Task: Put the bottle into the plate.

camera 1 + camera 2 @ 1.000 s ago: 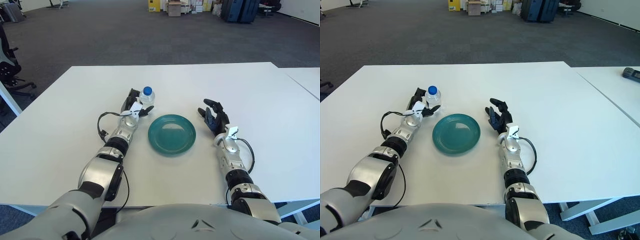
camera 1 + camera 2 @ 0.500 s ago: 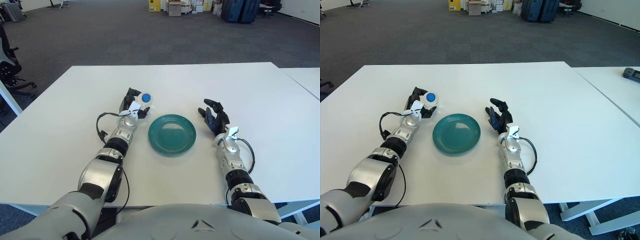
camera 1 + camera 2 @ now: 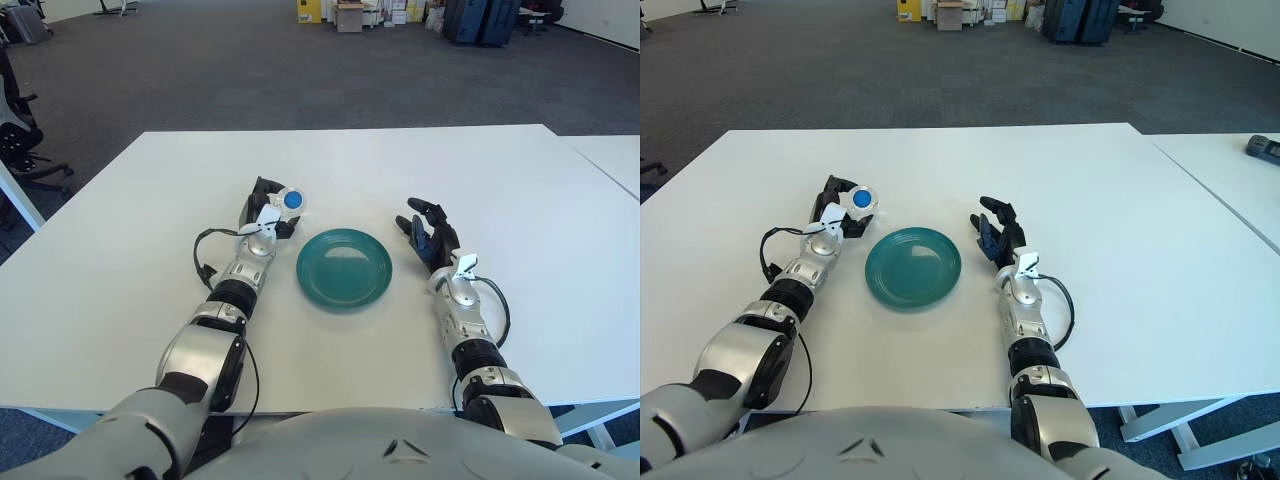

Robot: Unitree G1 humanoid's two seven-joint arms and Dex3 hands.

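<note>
Your left hand (image 3: 264, 212) has its fingers closed around the blue-capped water bottle (image 3: 289, 202), tipped so the cap faces you, just left of the teal plate (image 3: 343, 268) and beyond its far-left rim. Your right hand (image 3: 430, 236) shows just right of the plate on the white tabletop (image 3: 560, 250), fingers loosely spread, holding nothing.
</note>
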